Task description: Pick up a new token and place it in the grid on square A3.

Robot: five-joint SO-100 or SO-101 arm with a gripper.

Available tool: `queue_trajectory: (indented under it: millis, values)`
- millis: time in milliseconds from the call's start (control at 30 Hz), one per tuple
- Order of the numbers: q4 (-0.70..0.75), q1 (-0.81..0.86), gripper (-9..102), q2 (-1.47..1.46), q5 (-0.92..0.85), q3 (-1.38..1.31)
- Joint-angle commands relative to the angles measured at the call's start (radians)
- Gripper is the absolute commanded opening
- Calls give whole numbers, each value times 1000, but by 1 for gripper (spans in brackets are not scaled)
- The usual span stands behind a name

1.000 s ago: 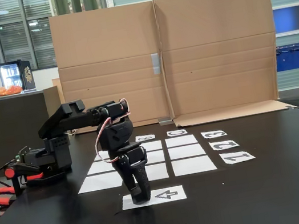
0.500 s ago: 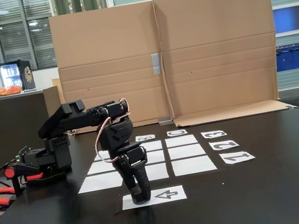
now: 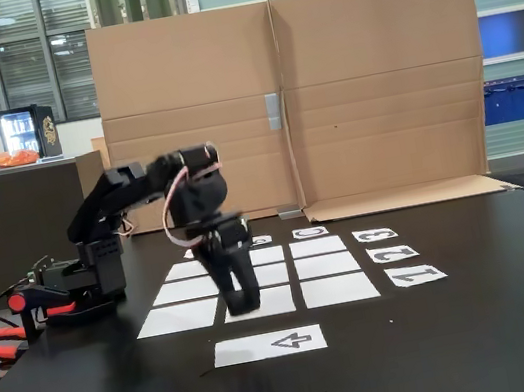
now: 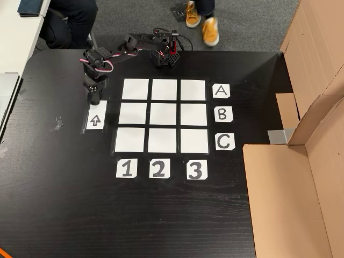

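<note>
The tool (image 4: 94, 98) hangs above the black counter (image 4: 64, 204), beside the grid's (image 4: 166, 115) first column, well apart from square A3 (image 4: 193, 90). Whether its jaws grip a token cannot be told.

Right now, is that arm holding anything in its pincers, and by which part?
Whether it holds anything, and by which part, cannot be told. The gripper hangs above the arrow sheet, black and blurred, and no token can be made out between its fingers.

arm (image 3: 154, 190): raised | fingers (image 3: 243, 301): lifted off arrow sheet (image 3: 269, 345) | now before grid (image 3: 257, 280)
</note>
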Motion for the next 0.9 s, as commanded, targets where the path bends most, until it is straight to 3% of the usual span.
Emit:
queue_trajectory:
  millis: [0, 400, 867]
  values:
    - [17, -25, 13, 153, 6, 25]
    - [17, -189, 13, 575, 6, 322]
    - [17, -601, 12, 1126, 8, 750]
